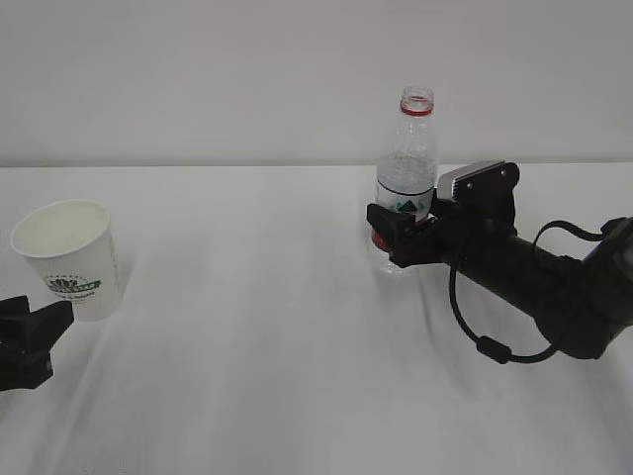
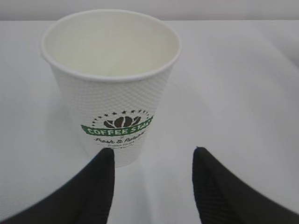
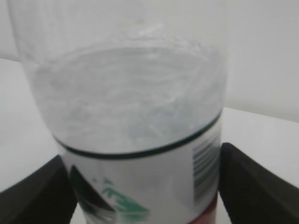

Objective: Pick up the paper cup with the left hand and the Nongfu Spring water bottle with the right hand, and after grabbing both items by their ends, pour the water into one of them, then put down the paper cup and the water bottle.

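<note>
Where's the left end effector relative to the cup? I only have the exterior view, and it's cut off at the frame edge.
Observer: The left wrist view shows the left end effector open. The paper cup stands upright just beyond the fingertips, not between them, and sits nearer the left finger.
Operator: And the right one, is it on the bottle?
Observer: In the right wrist view the right end effector straddles the Nongfu Spring water bottle at label height, with a finger close on each side. I can't tell whether they're pressing on it.
</note>
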You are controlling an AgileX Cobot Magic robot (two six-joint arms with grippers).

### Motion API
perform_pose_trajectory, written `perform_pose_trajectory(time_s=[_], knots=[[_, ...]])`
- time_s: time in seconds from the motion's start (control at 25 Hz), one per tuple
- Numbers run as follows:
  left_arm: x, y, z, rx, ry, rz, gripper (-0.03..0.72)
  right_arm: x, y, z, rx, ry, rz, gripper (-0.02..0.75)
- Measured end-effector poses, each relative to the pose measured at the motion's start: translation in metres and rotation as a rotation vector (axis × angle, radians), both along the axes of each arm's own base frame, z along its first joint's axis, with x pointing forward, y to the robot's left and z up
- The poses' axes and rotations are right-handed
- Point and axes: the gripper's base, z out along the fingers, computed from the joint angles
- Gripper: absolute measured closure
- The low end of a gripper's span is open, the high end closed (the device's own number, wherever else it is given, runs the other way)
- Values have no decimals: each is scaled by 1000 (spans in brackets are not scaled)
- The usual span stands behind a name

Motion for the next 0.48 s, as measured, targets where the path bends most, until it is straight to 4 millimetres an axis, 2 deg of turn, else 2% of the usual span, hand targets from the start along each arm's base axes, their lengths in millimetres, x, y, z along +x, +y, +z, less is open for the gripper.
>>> perform_pose_trajectory(time_s=[0.16,0.48], knots=[[0,0,0,0,0,0,297,0,0,0,0,0,1,83],[0,0,0,2,0,-1,291,0,0,0,0,-1,3,214]])
